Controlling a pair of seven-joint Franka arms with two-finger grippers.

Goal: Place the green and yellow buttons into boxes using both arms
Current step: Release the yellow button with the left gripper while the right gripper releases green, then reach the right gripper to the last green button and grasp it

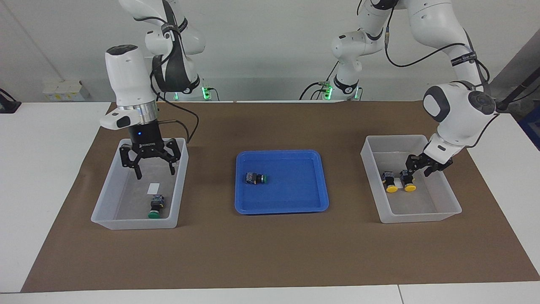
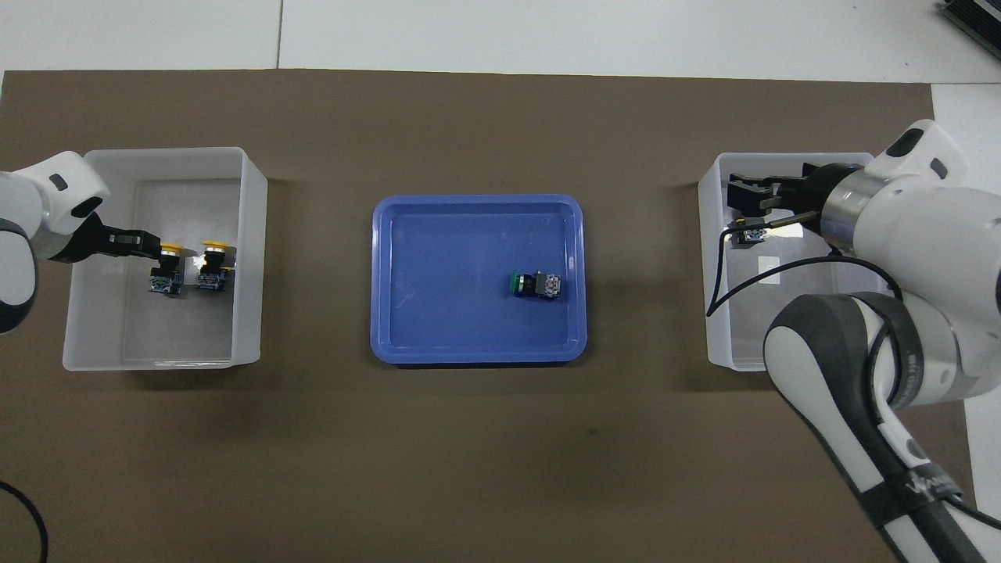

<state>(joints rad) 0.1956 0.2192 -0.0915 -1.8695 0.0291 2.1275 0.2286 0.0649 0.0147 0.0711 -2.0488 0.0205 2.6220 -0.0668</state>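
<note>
Two yellow buttons point(image 1: 391, 182) point(image 1: 408, 181) lie side by side in the box point(image 1: 422, 215) at the left arm's end; they also show in the overhead view point(image 2: 166, 267) point(image 2: 213, 266). My left gripper point(image 1: 417, 169) point(image 2: 148, 242) is low inside this box, right at one yellow button. A green button point(image 1: 155, 207) lies in the other box point(image 1: 126, 223) at the right arm's end. My right gripper point(image 1: 155, 171) point(image 2: 739, 207) hangs open and empty over that box point(image 2: 712, 313). A second green button point(image 1: 255, 178) point(image 2: 536, 284) lies on its side in the blue tray.
The shallow blue tray point(image 1: 282, 202) point(image 2: 469, 344) sits at the table's middle between the two boxes, on a brown mat point(image 1: 270, 253). A white label point(image 1: 153, 188) lies on the floor of the right arm's box.
</note>
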